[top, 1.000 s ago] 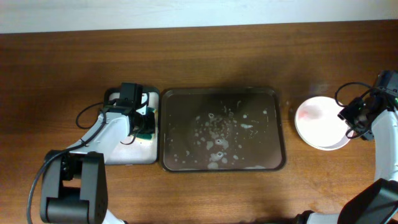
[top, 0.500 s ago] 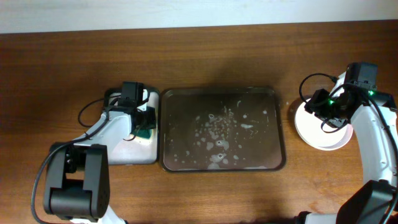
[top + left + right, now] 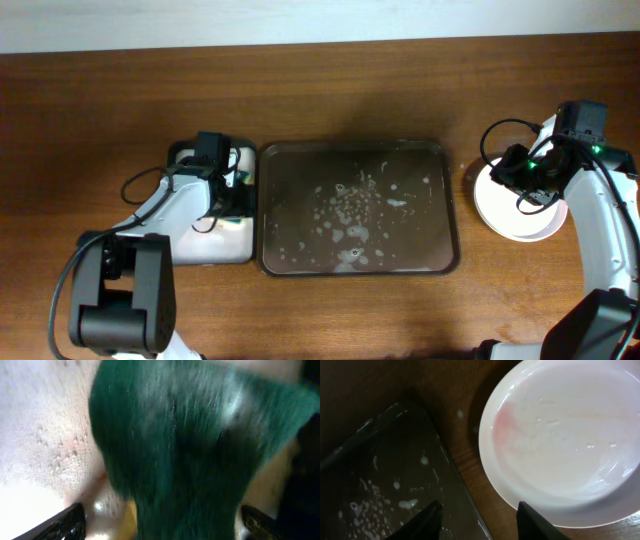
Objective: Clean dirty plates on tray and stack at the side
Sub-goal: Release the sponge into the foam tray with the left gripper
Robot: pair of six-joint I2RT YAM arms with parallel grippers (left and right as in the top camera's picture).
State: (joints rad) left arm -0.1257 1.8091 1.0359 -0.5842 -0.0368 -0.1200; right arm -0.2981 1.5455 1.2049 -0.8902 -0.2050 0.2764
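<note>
**Right tool** [image 3: 481, 519]: fingers spread, nothing between them. It hangs over the strip of counter [image 3: 120, 110] between the tray's right rim and the plates, with the arm crossing over the plates in the overhead view.

**Plates** [image 3: 560, 435]: white and round, lying on the counter right of the tray and apart from it. The top one is wet, with a faint pink smear on its left inner side. I cannot tell how many lie beneath it.

**Tray** [image 3: 290, 180]: dark brown, at the centre of the counter, holding no plates. Soapy foam and droplets are scattered over its middle and lower part.

**Left tool** [image 3: 165, 520]: the two fingertips stand wide apart with the green sponge [image 3: 190, 450] between them. The sponge is blurred and fills the wrist view, so I cannot tell whether they clamp it.

**Small white tray** [image 3: 215, 245]: just beside the brown tray's left rim. Its surface is wet, and the sponge and left tool are over its upper half.
</note>
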